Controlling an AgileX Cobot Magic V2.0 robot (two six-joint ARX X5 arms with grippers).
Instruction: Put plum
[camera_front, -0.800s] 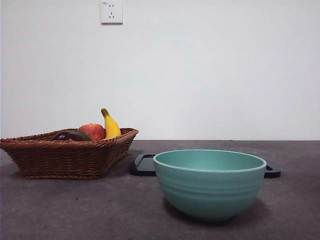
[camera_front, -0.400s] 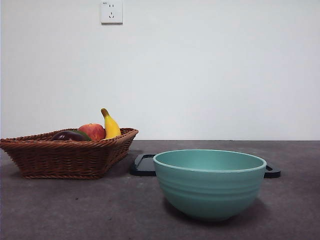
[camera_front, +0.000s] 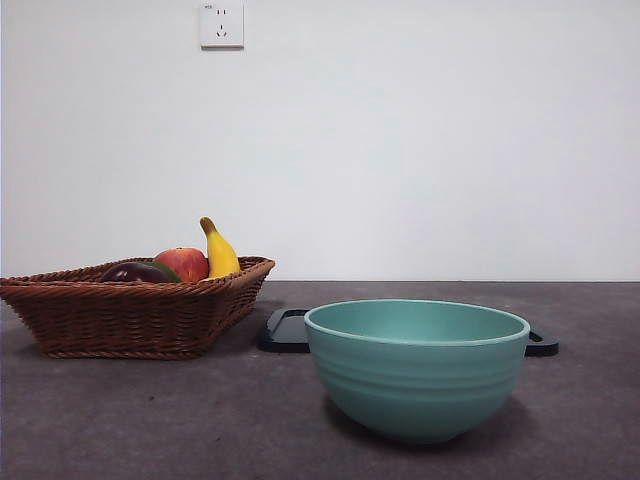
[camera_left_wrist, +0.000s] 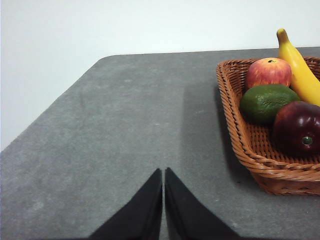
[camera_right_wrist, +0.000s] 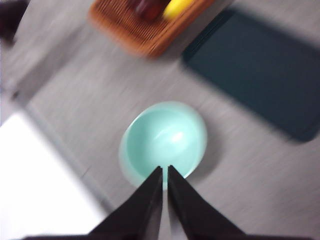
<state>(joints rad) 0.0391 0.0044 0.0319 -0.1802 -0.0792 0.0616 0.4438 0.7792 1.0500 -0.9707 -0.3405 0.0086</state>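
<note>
Jaws of the left gripper (camera_left_wrist: 163, 172) are pressed together, holding nothing, poised over bare grey tabletop (camera_left_wrist: 125, 130) just beside the woven brown wicker basket (camera_left_wrist: 250, 150). In that basket lies the glossy dark maroon plum (camera_left_wrist: 297, 127), apart from the gripper, touching the dark green oval fruit (camera_left_wrist: 266, 101), with the red-and-yellow apple (camera_left_wrist: 268, 72) and yellow banana (camera_left_wrist: 299, 67) farther off. Above the teal ceramic bowl (camera_right_wrist: 165, 140) hangs the right gripper (camera_right_wrist: 164, 170), jaws likewise closed and empty; its view is blurred. A dark flat tray (camera_right_wrist: 260, 70) lies beyond the bowl.
</note>
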